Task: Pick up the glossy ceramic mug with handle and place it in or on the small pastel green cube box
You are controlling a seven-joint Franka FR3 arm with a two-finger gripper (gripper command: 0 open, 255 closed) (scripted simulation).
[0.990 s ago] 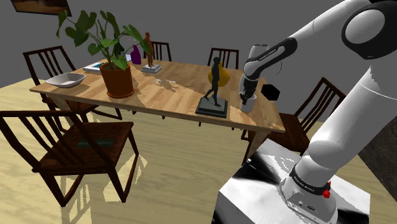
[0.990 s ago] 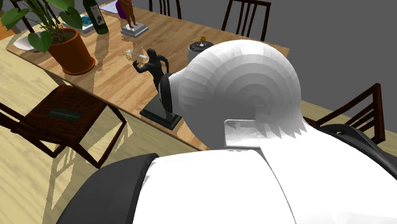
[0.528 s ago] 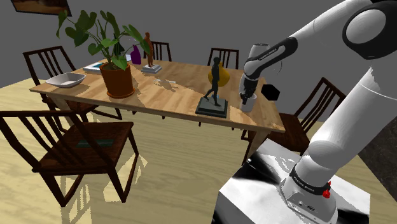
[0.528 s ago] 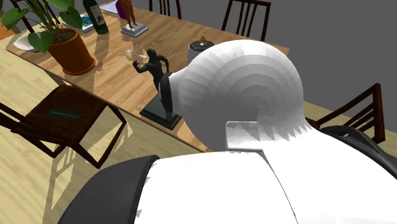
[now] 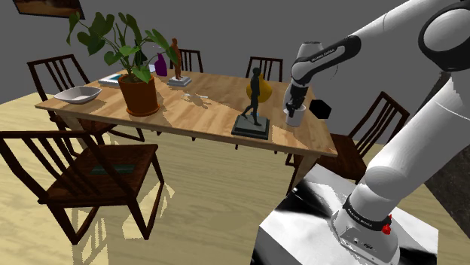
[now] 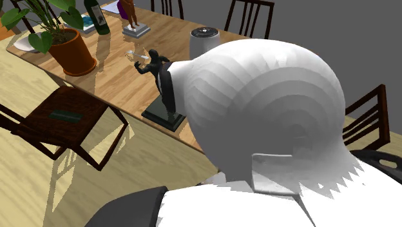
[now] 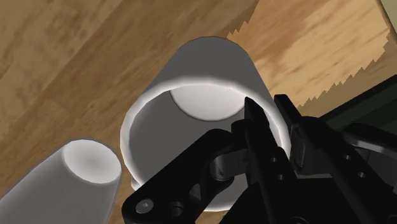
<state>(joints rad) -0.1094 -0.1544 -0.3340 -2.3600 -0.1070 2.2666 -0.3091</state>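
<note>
pincer (image 7: pixel 264 105) clamped on the white mug (image 7: pixel 203 95) rim | mug has come up a bit, I think just off the bench (image 5: pixel 211 113) | pick-up looks done, carrying comes next

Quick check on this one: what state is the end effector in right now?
The end effector is closed on the plain white cylindrical mug, clasping its wall with one finger inside the rim and one outside.
</note>
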